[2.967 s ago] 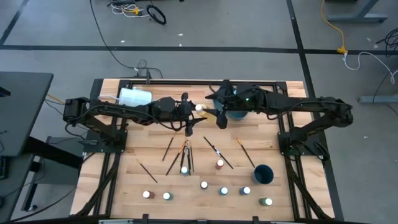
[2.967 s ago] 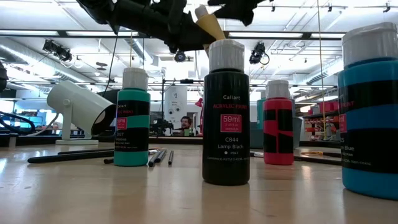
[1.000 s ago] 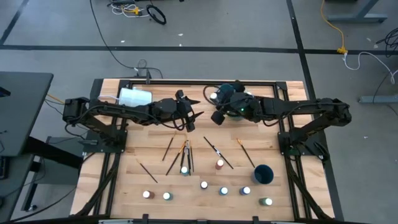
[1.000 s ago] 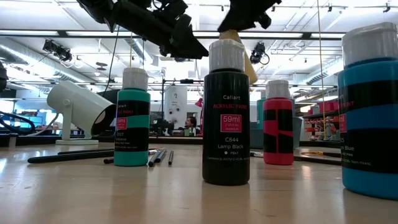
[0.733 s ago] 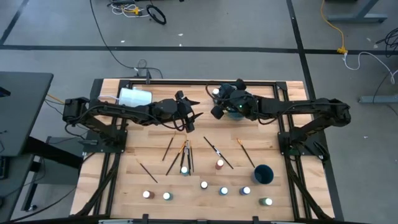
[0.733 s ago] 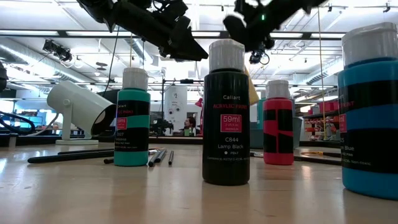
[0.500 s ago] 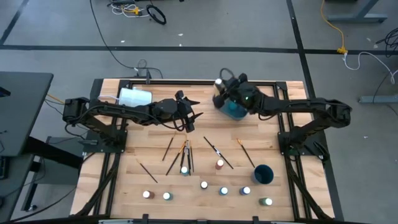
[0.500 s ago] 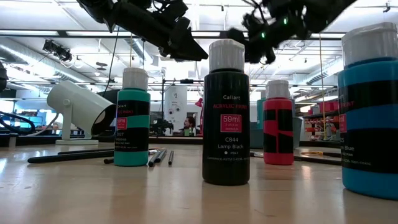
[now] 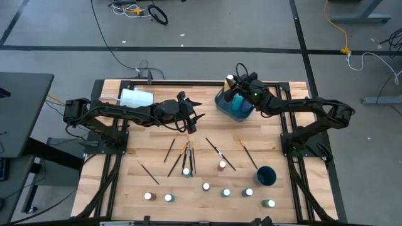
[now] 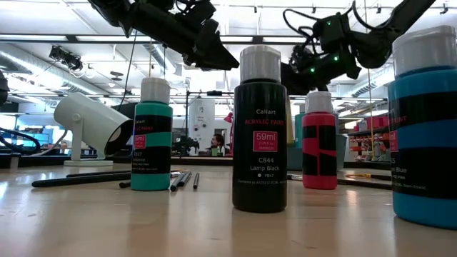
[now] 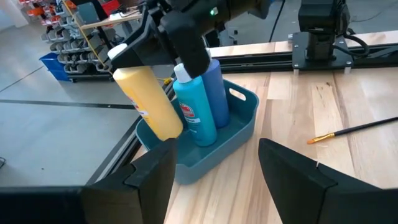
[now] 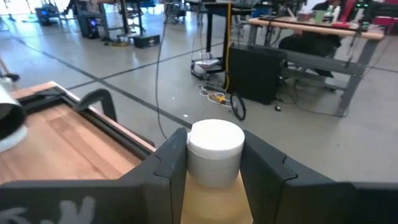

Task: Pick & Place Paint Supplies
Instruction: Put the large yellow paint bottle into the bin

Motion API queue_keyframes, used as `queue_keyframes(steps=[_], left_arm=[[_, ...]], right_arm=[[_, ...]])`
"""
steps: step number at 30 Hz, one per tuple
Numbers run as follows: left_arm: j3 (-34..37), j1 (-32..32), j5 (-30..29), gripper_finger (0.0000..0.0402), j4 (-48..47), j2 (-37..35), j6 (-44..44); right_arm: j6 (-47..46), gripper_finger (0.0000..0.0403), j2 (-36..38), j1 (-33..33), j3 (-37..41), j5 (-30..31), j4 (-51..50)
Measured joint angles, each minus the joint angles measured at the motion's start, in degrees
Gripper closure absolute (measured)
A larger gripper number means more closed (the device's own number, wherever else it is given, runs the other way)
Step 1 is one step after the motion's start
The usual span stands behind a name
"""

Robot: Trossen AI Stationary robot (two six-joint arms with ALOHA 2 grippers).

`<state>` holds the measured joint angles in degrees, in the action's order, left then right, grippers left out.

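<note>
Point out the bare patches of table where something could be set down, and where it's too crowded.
Free: the strip between the white cup and the thin brush, and the wood between the teal bin and the dark cup. Crowded: the brushes mid-table, and the paint bottles along the near edge.

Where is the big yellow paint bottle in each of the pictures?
High view: yellow bottle's white cap shows at the top middle, in the right gripper, over the blue bin.
Low view: only a yellow sliver behind the black bottle.
Left wrist view: left of centre, tilted over the bin.
Right wrist view: bottom centre, between the fingers.
Shared landmark: the blue bin.
</note>
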<state>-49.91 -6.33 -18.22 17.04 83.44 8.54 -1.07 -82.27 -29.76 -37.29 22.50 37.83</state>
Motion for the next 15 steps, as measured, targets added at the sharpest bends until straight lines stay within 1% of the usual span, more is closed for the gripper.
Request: queue_keyframes(steps=[7, 15], left_arm=[[0.0, 0.0, 0.0, 0.0166, 0.0, 0.0, 0.0], [0.0, 0.0, 0.0, 0.0166, 0.0, 0.0, 0.0]], right_arm=[[-1.4, 0.0283, -3.1, -2.7, 0.3, -2.1, 0.4], [-2.8, 0.0279, -6.9, -4.3, 0.1, -1.6, 5.2]])
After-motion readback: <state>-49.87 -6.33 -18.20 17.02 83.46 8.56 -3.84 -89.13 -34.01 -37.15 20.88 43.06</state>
